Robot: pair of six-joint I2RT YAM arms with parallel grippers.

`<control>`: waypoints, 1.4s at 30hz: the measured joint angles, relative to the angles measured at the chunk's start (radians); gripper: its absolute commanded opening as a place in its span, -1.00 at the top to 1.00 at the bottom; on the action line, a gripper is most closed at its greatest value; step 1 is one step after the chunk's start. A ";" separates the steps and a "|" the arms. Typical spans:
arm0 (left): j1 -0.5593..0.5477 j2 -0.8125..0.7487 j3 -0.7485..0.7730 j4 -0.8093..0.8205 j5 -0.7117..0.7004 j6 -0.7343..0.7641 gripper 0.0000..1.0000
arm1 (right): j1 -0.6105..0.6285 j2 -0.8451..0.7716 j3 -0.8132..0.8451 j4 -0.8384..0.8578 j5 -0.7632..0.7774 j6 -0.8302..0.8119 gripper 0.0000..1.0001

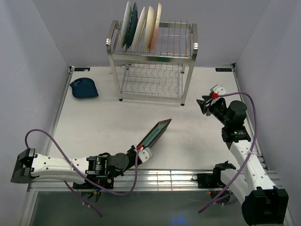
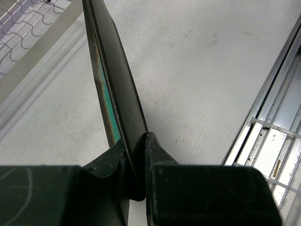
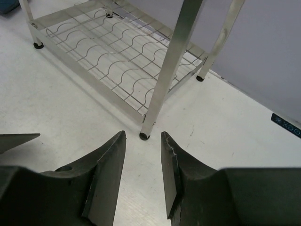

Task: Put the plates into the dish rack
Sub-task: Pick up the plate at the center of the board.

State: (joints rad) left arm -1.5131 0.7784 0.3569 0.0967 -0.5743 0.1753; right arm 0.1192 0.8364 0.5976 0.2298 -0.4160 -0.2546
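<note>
Dish rack (image 1: 190, 70) stands far centre on the bench (image 1: 94, 127) — upper tier carries what looks like five plates (image 1: 141, 28) on edge at its left end, and the lower tier has none. Square green plate (image 1: 155, 133) is off the bench near centre, tilted, its rim pinched by the left tool (image 1: 143, 151). Small dark blue plate (image 1: 84, 88) lies far left, untouched. Right tool (image 1: 207, 104) hovers by the rack's near-right leg, jaws a little spread with nothing between them. My read: about five of seven loaded — two left, one already in hand.
</note>
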 measured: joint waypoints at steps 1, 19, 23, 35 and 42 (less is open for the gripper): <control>0.000 0.002 0.005 -0.006 -0.009 -0.010 1.00 | -0.014 0.005 -0.012 0.012 -0.010 0.016 0.20; 0.001 0.140 0.258 -0.043 -0.215 -0.109 1.00 | -0.048 0.014 -0.138 0.150 -0.095 0.091 0.24; 0.001 0.167 0.318 -0.037 -0.254 -0.116 1.00 | -0.048 0.021 -0.138 0.171 -0.109 0.092 0.25; 0.001 0.198 0.530 -0.101 -0.256 -0.174 1.00 | -0.048 0.058 -0.156 0.196 -0.123 0.094 0.27; 0.001 0.221 0.616 -0.066 -0.257 -0.137 1.00 | -0.048 0.071 -0.156 0.200 -0.137 0.094 0.27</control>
State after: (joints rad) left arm -1.5120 0.9997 0.9730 0.0311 -0.8314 0.0387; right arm 0.0711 0.9070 0.4419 0.4297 -0.5529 -0.1604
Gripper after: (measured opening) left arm 0.216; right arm 0.363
